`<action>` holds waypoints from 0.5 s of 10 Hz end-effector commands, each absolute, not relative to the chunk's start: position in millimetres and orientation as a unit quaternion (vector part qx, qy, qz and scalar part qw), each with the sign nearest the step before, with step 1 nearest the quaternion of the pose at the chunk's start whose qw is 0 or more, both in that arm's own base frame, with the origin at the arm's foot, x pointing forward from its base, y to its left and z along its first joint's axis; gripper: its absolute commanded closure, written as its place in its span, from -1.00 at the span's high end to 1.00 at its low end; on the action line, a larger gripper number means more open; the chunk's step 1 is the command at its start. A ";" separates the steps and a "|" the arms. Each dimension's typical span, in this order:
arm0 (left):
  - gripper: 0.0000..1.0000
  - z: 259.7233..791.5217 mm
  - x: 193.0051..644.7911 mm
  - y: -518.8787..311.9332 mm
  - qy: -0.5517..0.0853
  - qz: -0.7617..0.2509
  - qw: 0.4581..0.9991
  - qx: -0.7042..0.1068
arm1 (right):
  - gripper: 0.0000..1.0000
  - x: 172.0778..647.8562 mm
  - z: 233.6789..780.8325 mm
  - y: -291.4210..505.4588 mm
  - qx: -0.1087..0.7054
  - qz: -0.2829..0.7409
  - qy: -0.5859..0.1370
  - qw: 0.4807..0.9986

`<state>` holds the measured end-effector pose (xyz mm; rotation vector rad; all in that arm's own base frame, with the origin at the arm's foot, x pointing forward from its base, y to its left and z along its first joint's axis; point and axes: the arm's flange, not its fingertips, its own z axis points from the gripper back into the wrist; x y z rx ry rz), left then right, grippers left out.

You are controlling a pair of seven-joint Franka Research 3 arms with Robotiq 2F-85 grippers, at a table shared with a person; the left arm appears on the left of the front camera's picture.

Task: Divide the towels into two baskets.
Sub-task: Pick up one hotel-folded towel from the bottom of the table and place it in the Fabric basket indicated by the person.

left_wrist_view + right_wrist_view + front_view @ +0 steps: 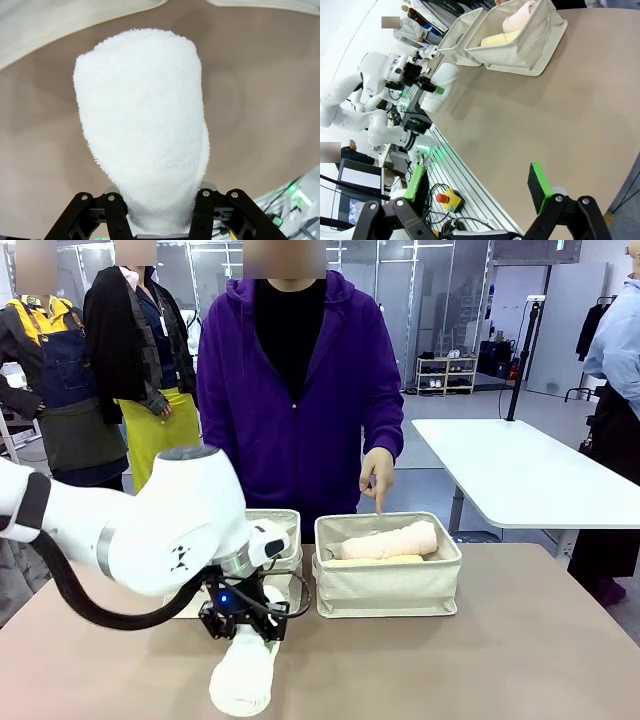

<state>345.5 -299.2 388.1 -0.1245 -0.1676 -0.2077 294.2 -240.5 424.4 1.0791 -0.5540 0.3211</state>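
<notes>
White rolled towel point(243, 672) is held above the brown table point(480, 660) near the robot's edge, in front of the left basket point(285, 530), and its long axis runs roughly from the baskets toward the camera, with the free rounded end pointing to the near edge of the table. The left gripper point(246, 623) is around the middle of this roll; in the left wrist view the two black fingers point(116, 218) stand tight against both sides of the towel point(142, 130), so the jaws are closed around it, only as wide as the roll is thick. In this view the towel goes straight away from the gripper point(161, 220), with its blunt end toward the canvas rim at the top. The right basket point(388, 582) stands just beside the left one, and it holds a pale pink towel point(392, 540) lying on top of a pale yellow towel point(375, 561); both lie across the basket, with the long axis left to right. A person in a purple hoodie point(300, 390) stands at the far side, and one hand point(377, 475) points a finger down over the back rim of the right basket. The right gripper point(477, 192) hovers over bare table, well apart from the baskets, with its green-padded fingers point(539, 186) spread wide and nothing between them.
</notes>
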 end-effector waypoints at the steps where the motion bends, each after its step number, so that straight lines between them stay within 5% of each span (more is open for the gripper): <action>1: -0.51 424.5 341.3 -317.2 -0.114 -0.139 0.983 -0.037 | 1.00 292.1 428.2 -238.3 0.510 0.143 -0.262 0.807; 5: -0.51 437.6 336.6 -325.2 -0.125 -0.152 0.979 -0.048 | 1.00 292.1 428.2 -238.3 0.510 0.143 -0.262 0.807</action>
